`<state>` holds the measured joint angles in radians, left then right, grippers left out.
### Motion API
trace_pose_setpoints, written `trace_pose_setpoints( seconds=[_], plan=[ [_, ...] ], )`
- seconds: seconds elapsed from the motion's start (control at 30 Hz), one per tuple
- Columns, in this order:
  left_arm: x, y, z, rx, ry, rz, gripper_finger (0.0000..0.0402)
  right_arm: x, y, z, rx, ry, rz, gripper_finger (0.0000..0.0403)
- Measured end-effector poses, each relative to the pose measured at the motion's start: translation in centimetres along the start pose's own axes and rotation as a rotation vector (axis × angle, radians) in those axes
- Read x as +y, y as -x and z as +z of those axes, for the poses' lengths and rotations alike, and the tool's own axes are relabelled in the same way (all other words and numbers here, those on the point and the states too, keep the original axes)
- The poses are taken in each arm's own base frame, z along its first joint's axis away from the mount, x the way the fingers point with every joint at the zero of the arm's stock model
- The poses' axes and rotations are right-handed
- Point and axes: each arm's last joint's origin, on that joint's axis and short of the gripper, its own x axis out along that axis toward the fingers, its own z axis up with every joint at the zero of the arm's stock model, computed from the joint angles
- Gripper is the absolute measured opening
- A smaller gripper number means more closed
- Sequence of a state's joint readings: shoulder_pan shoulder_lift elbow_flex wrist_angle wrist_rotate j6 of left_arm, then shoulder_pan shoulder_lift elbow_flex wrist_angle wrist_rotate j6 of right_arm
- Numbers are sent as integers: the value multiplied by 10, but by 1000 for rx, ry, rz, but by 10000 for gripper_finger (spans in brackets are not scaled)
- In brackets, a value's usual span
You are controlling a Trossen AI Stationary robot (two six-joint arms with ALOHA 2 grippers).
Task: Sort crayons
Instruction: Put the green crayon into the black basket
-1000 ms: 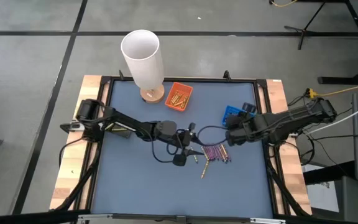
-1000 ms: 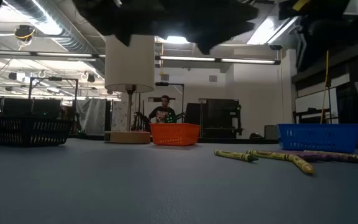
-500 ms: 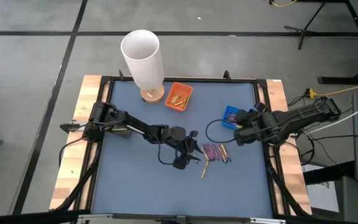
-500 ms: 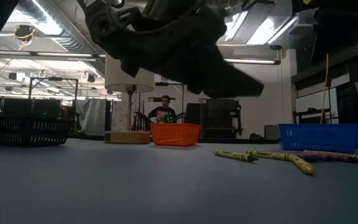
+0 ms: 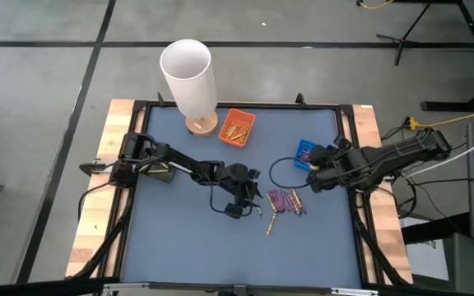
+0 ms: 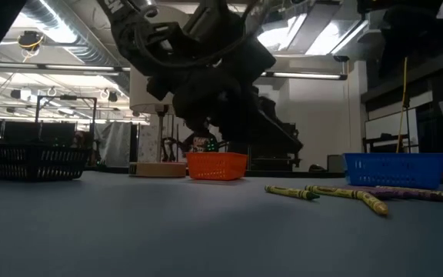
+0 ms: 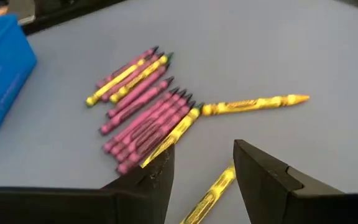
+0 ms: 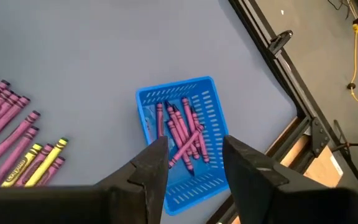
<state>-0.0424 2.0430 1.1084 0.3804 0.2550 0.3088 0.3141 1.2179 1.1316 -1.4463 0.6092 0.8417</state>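
the left arm is being held stretched out from the left edge of the desk [image 5: 171, 238] toward its middle, low over the blue surface. the left hand [image 5: 247, 200] is being kept just beside the loose crayons [image 5: 284, 202], on their left side in the high view. in the left wrist view the left hand [image 7: 202, 165] is being shown with its fingers [image 7: 263, 174] parted and nothing between them; one yellow crayon [image 7: 211, 193] is lying on the desk in the gap under them, and whether it is being touched cannot be told. just past the fingers a row of purple crayons [image 7: 148, 121] is lying side by side with a few yellow ones mixed in, and one yellow crayon [image 7: 253, 104] is lying apart, crosswise.

in the low view the left arm [image 6: 206, 69] is being seen as a dark mass hanging above the desk, with crayons [image 6: 337, 194] lying flat to its right.

the right arm is being held bent in from the right edge of the desk. the right hand [image 5: 318, 171] is hovering over the blue basket [image 5: 304, 152]. in the right wrist view the right hand [image 8: 194, 163] is being shown with its fingers [image 8: 247, 165] apart and empty, directly above the blue basket [image 8: 204, 99], in which several purple crayons [image 8: 182, 132] are lying.

an orange basket [image 5: 238, 127] with yellow crayons in it is standing near the far edge, beside a white lamp [image 5: 189, 82] on a wooden base.
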Motion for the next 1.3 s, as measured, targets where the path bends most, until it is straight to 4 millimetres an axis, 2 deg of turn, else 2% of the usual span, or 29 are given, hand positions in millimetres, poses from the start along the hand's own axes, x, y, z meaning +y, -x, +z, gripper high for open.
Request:
trace_pose_setpoints(
  seconds=[0.5,0.67,0.9,1.3],
  plan=[
    [28,10,-13,5,63,-38,149,1,0,0,-4,-3,4,150],
    [29,10,-13,-2,65,-64,149,1,0,0,-4,-2,4,150],
    [24,-7,-36,42,86,-96,149,1,0,1,-4,-2,4,150],
    [20,-11,-44,71,108,-145,149,1,0,1,-4,-2,4,150]
  ],
)
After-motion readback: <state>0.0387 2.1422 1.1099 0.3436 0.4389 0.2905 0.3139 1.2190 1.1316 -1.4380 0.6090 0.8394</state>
